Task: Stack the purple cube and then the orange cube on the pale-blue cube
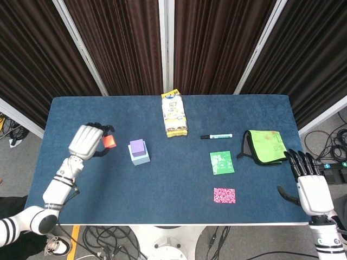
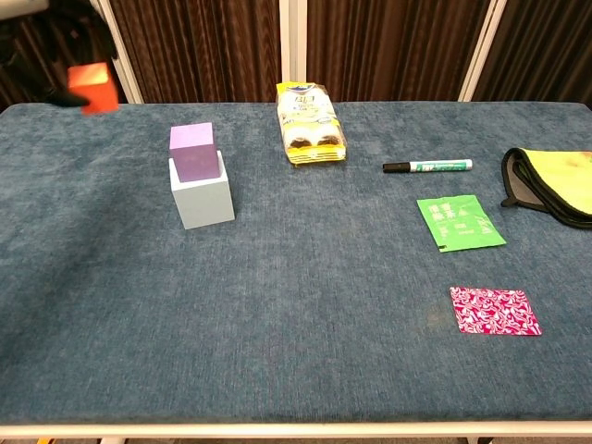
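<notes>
The purple cube (image 1: 137, 145) (image 2: 193, 152) sits on top of the pale-blue cube (image 1: 141, 157) (image 2: 202, 196) at the table's left-centre. My left hand (image 1: 87, 141) (image 2: 37, 28) holds the orange cube (image 1: 109, 141) (image 2: 93, 86) raised in the air, left of the stack and above its top. In the chest view only the fingers of that hand show, at the top left corner. My right hand (image 1: 309, 184) hovers open at the table's right front edge, holding nothing.
A yellow snack packet (image 1: 174, 112) lies at the back centre. A marker pen (image 1: 216, 136), a green sachet (image 1: 222, 162), a pink patterned sachet (image 1: 224, 195) and a yellow-green cloth (image 1: 267, 146) lie on the right half of the blue table (image 1: 173, 179).
</notes>
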You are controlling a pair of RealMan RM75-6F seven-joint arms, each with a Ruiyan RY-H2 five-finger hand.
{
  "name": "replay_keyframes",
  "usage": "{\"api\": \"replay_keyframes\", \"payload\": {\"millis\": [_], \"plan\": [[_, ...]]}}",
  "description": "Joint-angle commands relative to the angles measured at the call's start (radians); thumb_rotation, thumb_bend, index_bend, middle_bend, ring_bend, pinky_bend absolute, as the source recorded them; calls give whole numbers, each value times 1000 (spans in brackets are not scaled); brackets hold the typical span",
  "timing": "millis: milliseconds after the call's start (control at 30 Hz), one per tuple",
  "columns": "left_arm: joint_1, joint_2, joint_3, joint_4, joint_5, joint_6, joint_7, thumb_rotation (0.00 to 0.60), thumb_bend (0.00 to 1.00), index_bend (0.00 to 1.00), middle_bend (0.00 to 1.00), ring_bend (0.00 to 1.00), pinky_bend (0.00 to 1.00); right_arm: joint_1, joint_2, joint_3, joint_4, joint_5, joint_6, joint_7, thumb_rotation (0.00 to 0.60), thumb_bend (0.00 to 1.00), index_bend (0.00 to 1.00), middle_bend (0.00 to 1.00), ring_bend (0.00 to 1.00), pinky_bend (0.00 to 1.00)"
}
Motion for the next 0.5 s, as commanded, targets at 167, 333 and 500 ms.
{"api": "replay_keyframes", "payload": {"millis": [167, 333, 500], "plan": [[-84, -30, -12, -9, -62, -72, 47, 600, 297, 409, 613, 400, 421, 0, -1, 1, -1, -1, 3, -4, 600, 133, 23, 61, 0, 0], [-115, -61, 8, 5, -65, -99, 53, 600, 299, 410, 613, 400, 419, -1, -1, 1, 0, -4, 6, -2, 600, 133, 23, 61, 0, 0], [-139, -88, 12, 23, -66, -106, 44, 600, 301, 412, 613, 400, 417, -3, -3, -1, 4, -10, 14, 0, 600, 133, 23, 61, 0, 0]]}}
